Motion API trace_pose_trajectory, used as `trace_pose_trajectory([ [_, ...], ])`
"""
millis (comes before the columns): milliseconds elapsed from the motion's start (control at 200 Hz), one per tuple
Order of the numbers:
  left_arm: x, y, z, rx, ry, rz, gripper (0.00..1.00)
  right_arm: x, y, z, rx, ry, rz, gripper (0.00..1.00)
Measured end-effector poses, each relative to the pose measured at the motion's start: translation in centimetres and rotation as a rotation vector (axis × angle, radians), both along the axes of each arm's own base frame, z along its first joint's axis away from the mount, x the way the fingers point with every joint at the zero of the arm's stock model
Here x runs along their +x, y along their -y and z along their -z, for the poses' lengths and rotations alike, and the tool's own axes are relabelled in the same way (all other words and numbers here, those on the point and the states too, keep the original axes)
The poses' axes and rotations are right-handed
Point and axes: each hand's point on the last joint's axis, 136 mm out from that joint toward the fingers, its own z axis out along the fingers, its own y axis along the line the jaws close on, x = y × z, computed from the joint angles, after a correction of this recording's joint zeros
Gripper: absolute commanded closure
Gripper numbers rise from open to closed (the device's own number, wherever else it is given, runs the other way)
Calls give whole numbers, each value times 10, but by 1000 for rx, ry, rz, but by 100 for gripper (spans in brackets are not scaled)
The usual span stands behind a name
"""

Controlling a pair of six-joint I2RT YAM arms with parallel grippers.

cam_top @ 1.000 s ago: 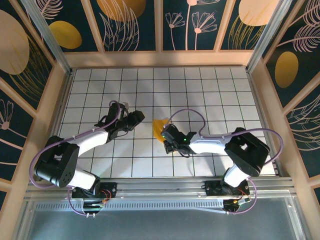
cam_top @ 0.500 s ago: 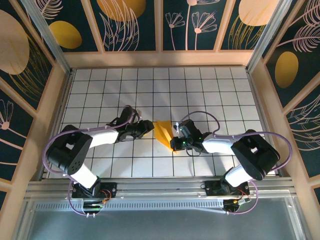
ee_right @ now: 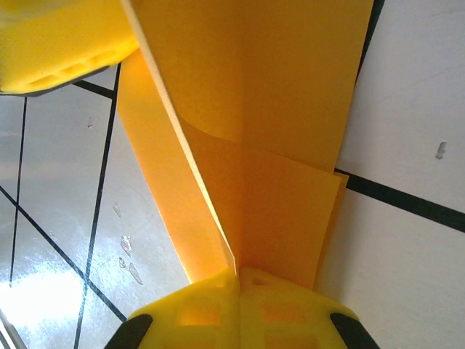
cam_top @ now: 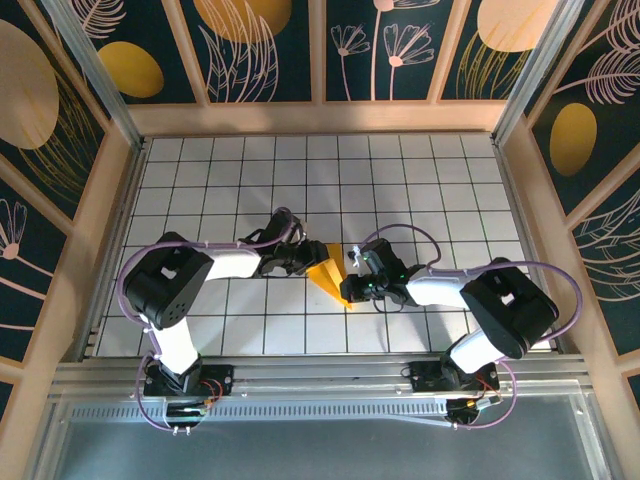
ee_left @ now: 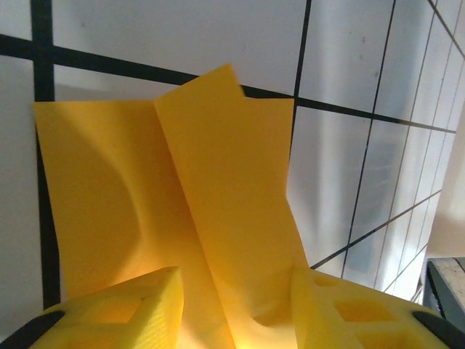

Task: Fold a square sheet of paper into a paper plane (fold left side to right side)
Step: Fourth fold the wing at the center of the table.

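The square sheet of paper lies folded as a narrow orange-yellow paper plane (cam_top: 327, 270) in the middle of the tiled table, its point toward the near edge. My right gripper (cam_top: 352, 284) is shut on the plane's upright centre fold (ee_right: 218, 218) from the right; its yellow fingertips (ee_right: 211, 305) meet with the fold pinched between them. My left gripper (cam_top: 306, 262) has come in from the left. Its fingers (ee_left: 123, 305) stand apart, and one folded flap (ee_left: 225, 189) runs through the gap between them.
The white grid table (cam_top: 400, 180) is walled by wooden rails and dark panels with yellow ovals (cam_top: 130, 68). Both arms reach in low toward the middle, and their cables (cam_top: 400, 232) loop above them. The left gripper's finger (ee_right: 58, 43) shows beside the paper in the right wrist view.
The left gripper has moved right, up to the paper, and its jaws have narrowed a little. The right gripper shifted slightly right and kept the held paper down low.
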Motion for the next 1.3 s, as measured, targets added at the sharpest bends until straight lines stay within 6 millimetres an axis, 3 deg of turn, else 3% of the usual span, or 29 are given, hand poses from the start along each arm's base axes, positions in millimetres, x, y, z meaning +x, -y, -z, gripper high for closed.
trace_pose_trajectory([
  [851, 6, 1, 8, 49, -10, -10, 55, 0, -1, -7, 34, -19, -9, 70],
  [1116, 6, 1, 8, 50, -9, -11, 55, 6, 0, -27, 94, -11, 9, 59],
  [1296, 6, 1, 8, 50, -8, -12, 55, 21, 4, -44, 170, -2, 55, 57],
])
